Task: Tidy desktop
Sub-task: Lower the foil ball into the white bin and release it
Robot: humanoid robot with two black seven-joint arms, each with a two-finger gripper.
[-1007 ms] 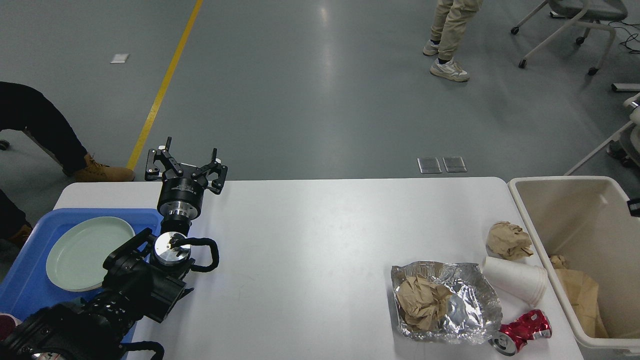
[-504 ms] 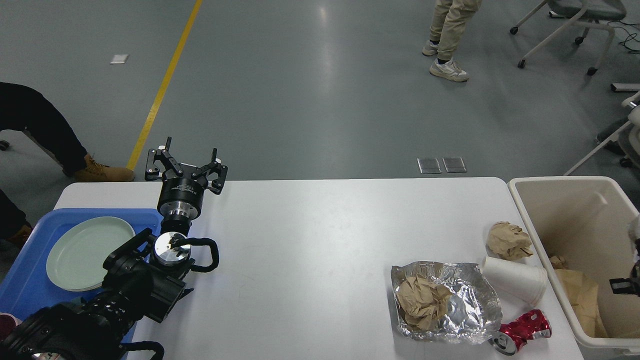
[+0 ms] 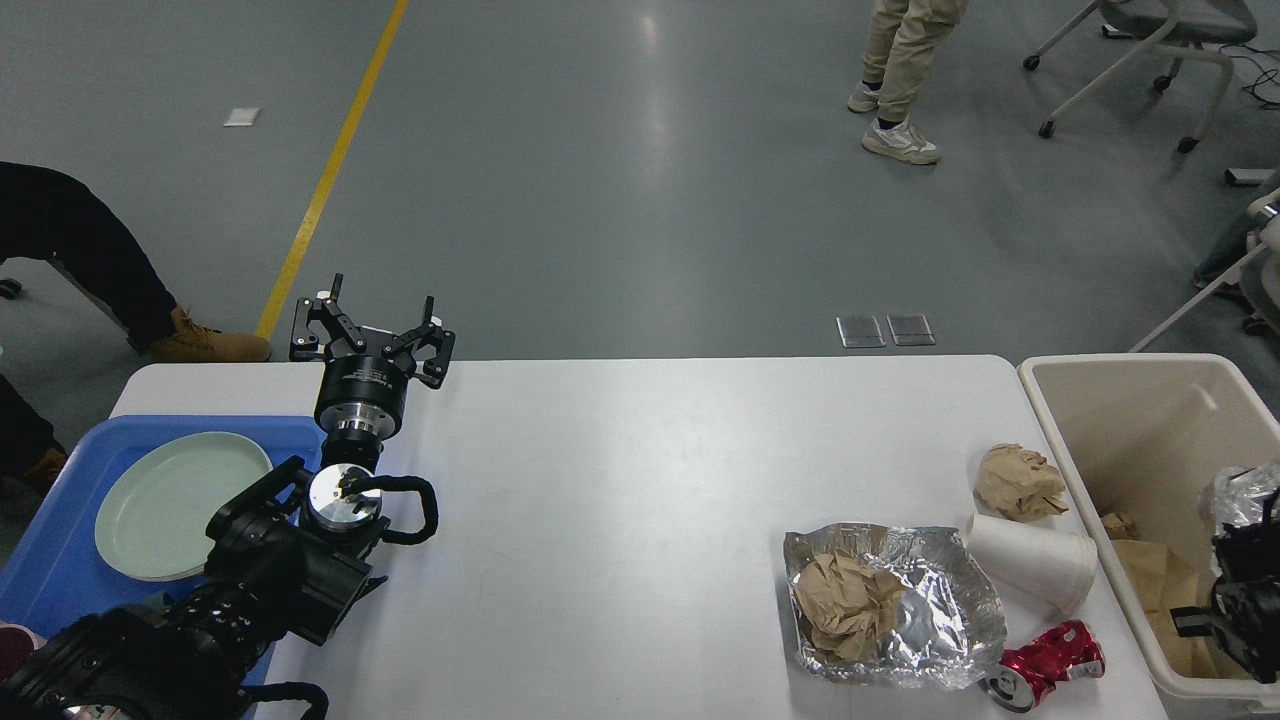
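Observation:
The white desktop (image 3: pixel 640 450) carries litter at its right end: a crumpled foil sheet (image 3: pixel 945 620) holding a brown paper ball (image 3: pixel 848 602), a second brown paper wad (image 3: pixel 1020 480), a white paper cup (image 3: pixel 1035 560) on its side and a crushed red can (image 3: pixel 1045 662). My left gripper (image 3: pixel 375 322) stands open and empty over the far left edge. At the right edge, my right gripper (image 3: pixel 1243 528) is over the beige bin (image 3: pixel 1130 410), with a crumpled piece of foil (image 3: pixel 1240 495) at its tip.
A blue tray (image 3: pixel 50 570) at the left holds a pale green plate (image 3: pixel 170 505). Brown paper (image 3: pixel 1150 570) lies inside the bin. People's legs and office chairs stand on the floor beyond the desktop.
My right arm has come into view from the right edge, lowering into the bin with crumpled foil at its tip. The left arm has not moved.

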